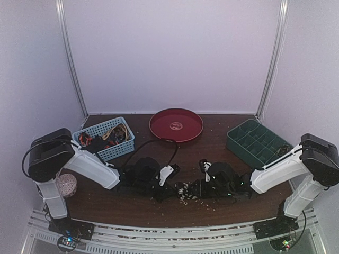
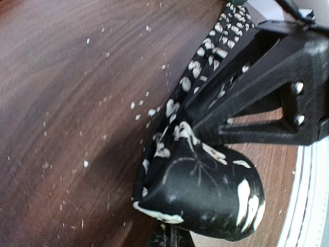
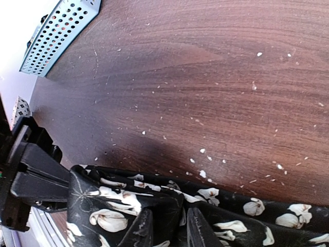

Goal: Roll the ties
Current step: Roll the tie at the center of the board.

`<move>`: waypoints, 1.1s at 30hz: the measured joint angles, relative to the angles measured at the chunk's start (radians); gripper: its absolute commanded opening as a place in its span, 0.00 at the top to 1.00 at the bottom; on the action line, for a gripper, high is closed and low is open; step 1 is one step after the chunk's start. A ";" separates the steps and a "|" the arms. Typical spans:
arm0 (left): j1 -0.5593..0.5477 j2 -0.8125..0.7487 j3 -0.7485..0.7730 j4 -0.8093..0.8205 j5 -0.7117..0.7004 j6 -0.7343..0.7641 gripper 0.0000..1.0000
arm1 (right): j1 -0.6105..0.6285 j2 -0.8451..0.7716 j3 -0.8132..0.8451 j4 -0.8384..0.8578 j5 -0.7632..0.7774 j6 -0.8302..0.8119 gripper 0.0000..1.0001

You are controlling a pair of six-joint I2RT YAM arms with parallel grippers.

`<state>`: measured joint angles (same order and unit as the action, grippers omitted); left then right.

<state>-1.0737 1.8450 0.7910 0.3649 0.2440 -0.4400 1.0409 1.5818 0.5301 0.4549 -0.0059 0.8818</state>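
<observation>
The black white-flowered tie (image 2: 205, 190) lies near the front edge of the worktop (image 3: 205, 77) between the arms, where we see the left gripper (image 2: 164, 237) pinched shut on its folded end and the right gripper (image 3: 172, 229) clamping the bunched fabric just beside it.

Blue basket (image 1: 119, 150), red tray (image 1: 188, 125) and green divided box (image 1: 258, 143) sit behind pale crumbs (image 3: 202, 173) on the table (image 1: 214, 130).

- Top external: mounted high behind the arm bases (image 1: 69, 228), facing forward and down; whole tabletop (image 1: 212, 151) in frame.
- Left wrist: close, low over the tabletop, facing the patterned tie (image 2: 205, 190).
- Right wrist: equally close, opposite side; shares that tie and pale crumbs (image 3: 203, 173).
</observation>
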 measured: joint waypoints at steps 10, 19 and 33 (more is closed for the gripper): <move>-0.009 0.000 0.051 -0.023 -0.003 0.000 0.95 | -0.006 -0.014 -0.015 -0.005 0.020 -0.011 0.77; -0.015 0.000 0.068 -0.038 -0.006 -0.001 0.88 | -0.007 -0.027 -0.025 -0.014 0.030 -0.013 0.77; -0.024 0.007 0.131 -0.095 -0.021 0.003 0.85 | -0.010 -0.087 -0.045 -0.060 0.096 -0.019 0.77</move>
<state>-1.0973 1.8519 0.9222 0.2695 0.2234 -0.4370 1.0306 1.4948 0.4850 0.3946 0.0898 0.8627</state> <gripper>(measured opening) 0.150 0.233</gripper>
